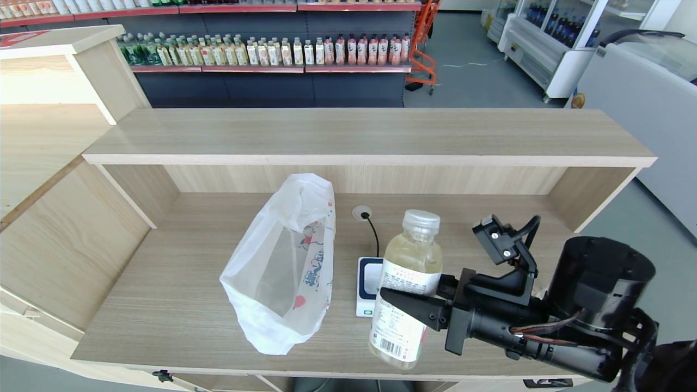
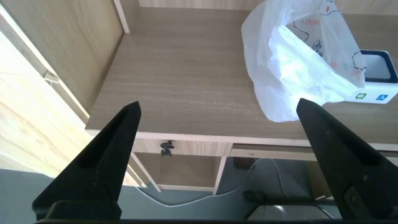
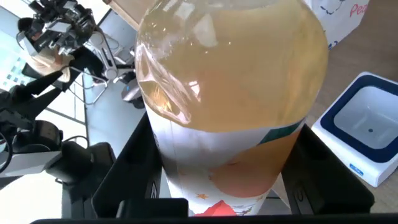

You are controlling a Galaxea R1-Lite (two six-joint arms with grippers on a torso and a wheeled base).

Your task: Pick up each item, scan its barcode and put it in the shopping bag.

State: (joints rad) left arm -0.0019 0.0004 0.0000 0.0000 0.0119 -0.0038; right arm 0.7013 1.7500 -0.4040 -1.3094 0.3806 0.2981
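Right gripper (image 1: 416, 306): mine, clamped across the middle of the bottle (image 1: 412, 255), one finger in front on the label and the other behind it.
Left gripper (image 2: 217, 115): fingers spread wide, holding nothing, hanging over the near left edge of the counter (image 1: 179, 294).
Where the bottle is: held off the counter and tilted a little, cap (image 1: 421, 220) away from me. It sits just right of the scanner (image 1: 369, 280) and partly in front of it. The shopping bag (image 1: 283, 272) lies to the left of the scanner.
How the bottle looks: clear body, nearly full of pale yellow drink, with a white screw cap. A white label wraps the lower body and carries an orange picture. The barcode (image 1: 393, 347) is low on the label, facing up toward my head.
How it should handle: I judge it fairly heavy for its size because it is full. The wall looks stiff enough to take a firm squeeze, but it is round and smooth, so it may twist in my grip as I turn the barcode to the scanner.
Where to hold: mid-body on the label, as now, which leaves the barcode uncovered.
Bag: thin, limp plastic with its mouth sagging open, so I expect it to give way if the bottle bumps it.
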